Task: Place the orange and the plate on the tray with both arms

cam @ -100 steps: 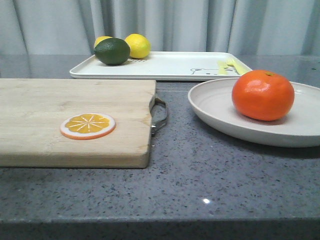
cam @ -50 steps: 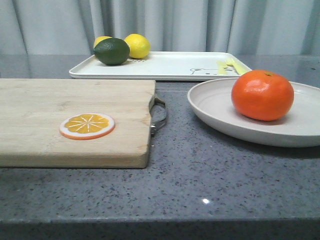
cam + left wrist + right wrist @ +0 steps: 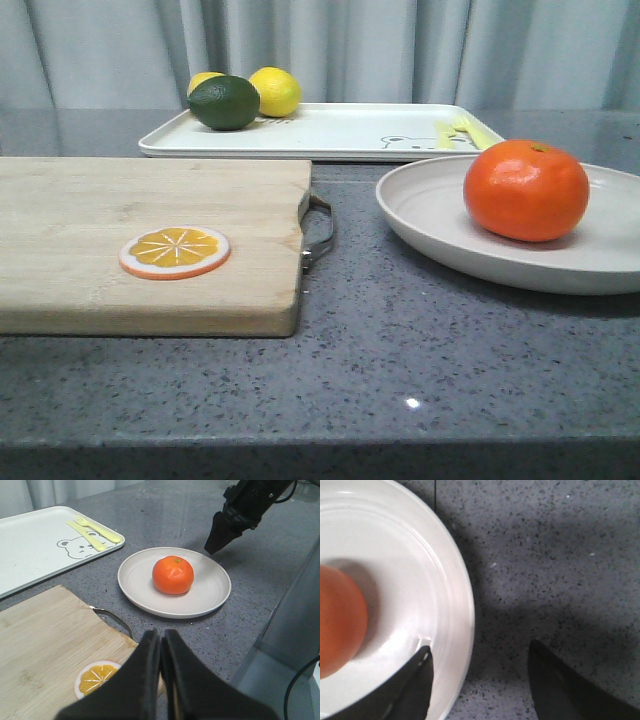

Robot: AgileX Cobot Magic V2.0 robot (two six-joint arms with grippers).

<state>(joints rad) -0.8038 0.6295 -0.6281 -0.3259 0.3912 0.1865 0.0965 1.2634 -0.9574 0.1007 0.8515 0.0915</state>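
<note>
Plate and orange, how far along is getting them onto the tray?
Done: the orange sits on the plate. In hand: the right end effector is open astride the plate's rim. Left: lifting both onto the tray; the plate rests on the counter.

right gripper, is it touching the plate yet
Cannot tell. In the right wrist view the right gripper is open around the plate rim, one finger over the inside, one over the counter, but no clear contact or gap shows.
</note>
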